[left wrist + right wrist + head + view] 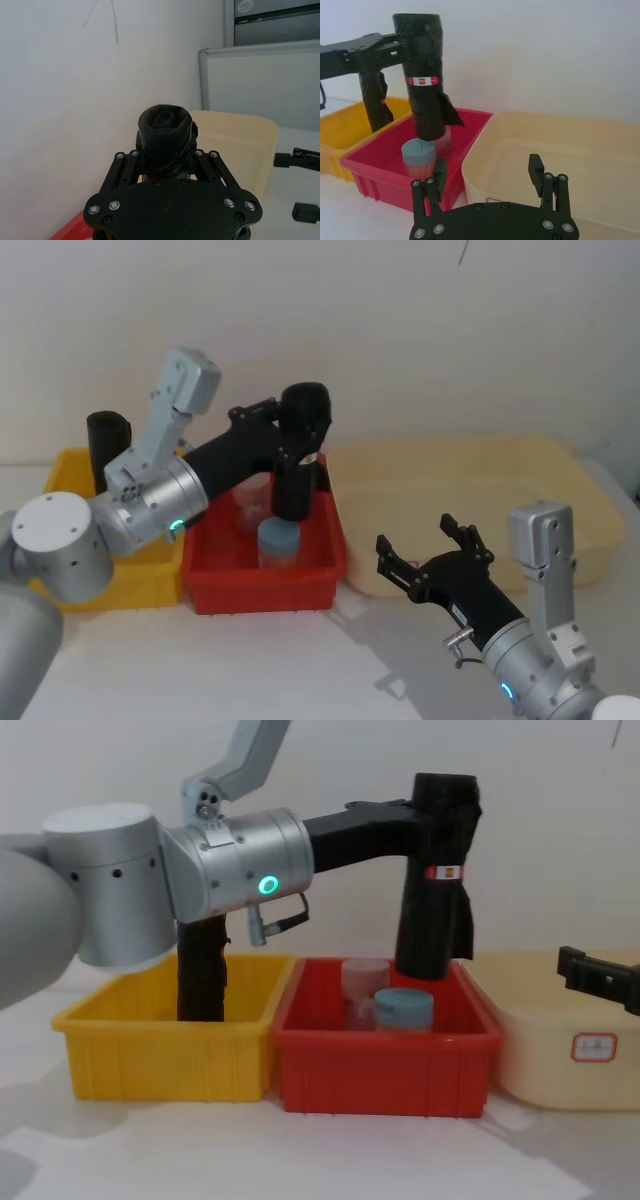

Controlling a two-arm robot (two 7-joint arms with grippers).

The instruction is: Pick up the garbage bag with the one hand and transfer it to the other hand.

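The garbage bag (298,460), a tall black crinkled roll with a red-and-white label (422,80), hangs upright over the red bin (265,592). Its lower end is above the bin, near the blue-lidded cup. My left gripper (290,430), on the green-lit wrist, is shut on the roll's upper part (437,815). In the left wrist view the roll's top (165,127) stands up between the fingers. My right gripper (418,533) is open and holds nothing. It is low, to the right of the red bin, by the cream tub's near left corner (475,165).
A blue-lidded cup (420,152) and a clear pink cup (363,982) stand in the red bin. A second black roll (107,440) stands in the yellow bin (160,1060) at the left. The large cream tub (560,480) fills the right side.
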